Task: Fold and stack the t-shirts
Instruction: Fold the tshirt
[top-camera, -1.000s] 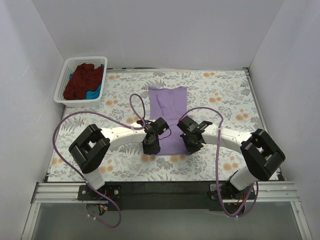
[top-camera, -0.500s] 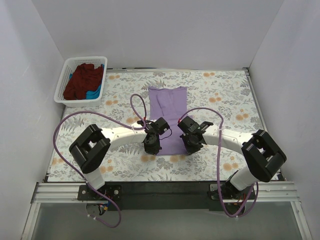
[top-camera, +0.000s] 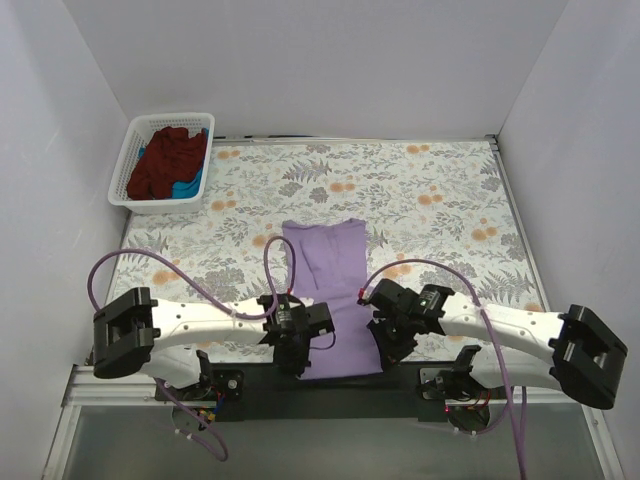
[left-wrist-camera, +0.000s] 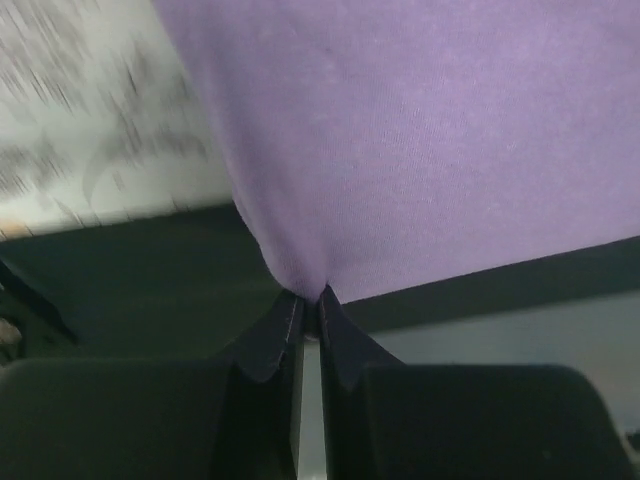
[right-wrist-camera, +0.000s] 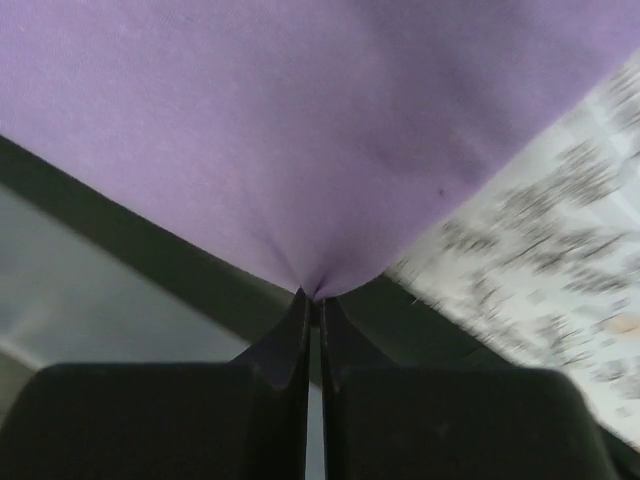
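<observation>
Both pincers closed tight on cloth: left gripper (left-wrist-camera: 310, 300) pinches the near-left hem of the lavender t-shirt (top-camera: 325, 270) | right gripper (right-wrist-camera: 312, 298) pinches its near-right hem | shirt lies lengthwise on the floral table (top-camera: 450, 200), near edge over the dark front rail (top-camera: 240, 378) | maroon t-shirt (top-camera: 163, 160) and blue t-shirt (top-camera: 188, 187) sit in the white basket (top-camera: 133, 158), far left.

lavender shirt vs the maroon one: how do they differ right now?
Place: the lavender shirt lies on the table, its near end reaching the front edge; the maroon shirt sits in the white basket.
Pose: the lavender shirt is flat and smooth; the maroon shirt is bunched.
Hold: the left pincer and the right pincer each pinch the lavender shirt's near end; nothing touches the maroon shirt.
Both are plain cloth.
</observation>
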